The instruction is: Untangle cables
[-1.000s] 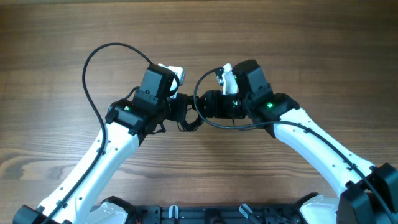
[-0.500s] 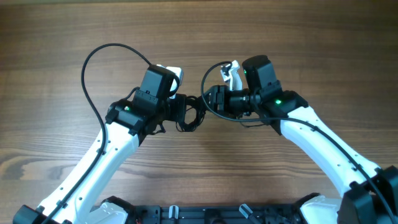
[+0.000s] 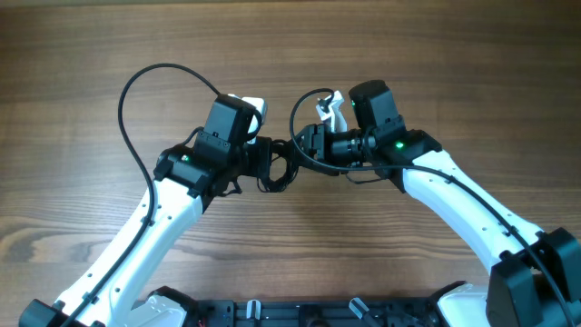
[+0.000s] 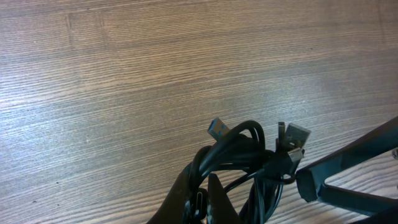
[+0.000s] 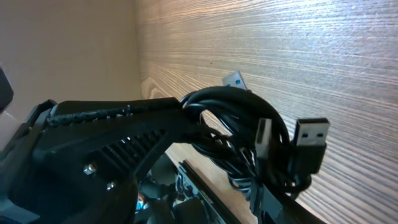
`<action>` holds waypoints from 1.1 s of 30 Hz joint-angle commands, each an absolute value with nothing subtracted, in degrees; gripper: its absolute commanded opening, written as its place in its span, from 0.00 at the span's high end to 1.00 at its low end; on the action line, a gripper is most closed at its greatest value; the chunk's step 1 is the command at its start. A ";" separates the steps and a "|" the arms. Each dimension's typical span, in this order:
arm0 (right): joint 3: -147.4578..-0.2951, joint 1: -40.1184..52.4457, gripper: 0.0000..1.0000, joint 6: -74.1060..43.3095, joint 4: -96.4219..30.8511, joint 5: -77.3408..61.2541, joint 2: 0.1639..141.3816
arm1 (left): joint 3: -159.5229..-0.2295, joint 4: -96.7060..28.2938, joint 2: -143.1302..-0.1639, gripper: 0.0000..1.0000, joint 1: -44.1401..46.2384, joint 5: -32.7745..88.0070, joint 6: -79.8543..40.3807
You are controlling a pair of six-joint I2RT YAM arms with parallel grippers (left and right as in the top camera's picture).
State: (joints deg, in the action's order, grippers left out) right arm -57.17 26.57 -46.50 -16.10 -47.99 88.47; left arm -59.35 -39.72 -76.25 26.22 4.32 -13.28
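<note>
Cables point(image 4: 239, 149): knotted bundle hanging well above the table point(image 4: 124, 74), between both arms.
Left gripper point(image 3: 265, 161): clamping the bundle.
Right gripper point(image 3: 307, 150): sitting beside the plugs point(image 5: 311, 143); jaw state unclear.
Risk: tugging the wrong loop, probably tightening the knot.

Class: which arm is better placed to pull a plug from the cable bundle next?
Likely right: the right gripper is open beside the USB plugs, while the left gripper is shut, anchoring the cable bundle.
</note>
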 commanded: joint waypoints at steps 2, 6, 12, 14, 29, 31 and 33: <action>-58.00 26.83 0.40 -48.14 -15.44 -49.28 89.17 | -60.34 -39.46 -76.31 0.96 26.55 4.45 -14.22; -58.00 26.83 0.39 -48.01 -15.40 -47.11 89.17 | -60.34 -39.35 -76.31 0.96 26.55 4.45 -14.22; -58.00 26.83 0.36 -48.05 -12.73 -43.05 89.17 | -60.34 -39.42 -76.31 0.96 26.55 5.61 -14.24; -58.00 26.83 0.36 -48.47 -12.49 -42.22 89.17 | -60.34 -39.40 -76.31 0.96 26.55 6.20 -14.24; -58.00 26.83 0.62 -30.28 -12.91 -41.71 92.29 | -60.34 -39.20 -76.29 0.96 26.52 7.88 -14.22; -58.00 26.83 0.67 -27.88 -12.95 -43.68 92.31 | -60.34 -39.22 -76.29 0.96 26.52 7.86 -14.22; -58.00 26.81 0.67 -25.30 -13.06 -45.82 92.31 | -60.34 -39.22 -76.29 0.96 26.52 7.86 -14.20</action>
State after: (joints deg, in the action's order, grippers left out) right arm -57.17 26.57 -31.77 -12.84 -41.93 91.55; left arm -59.35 -39.64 -76.25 26.22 6.92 -13.69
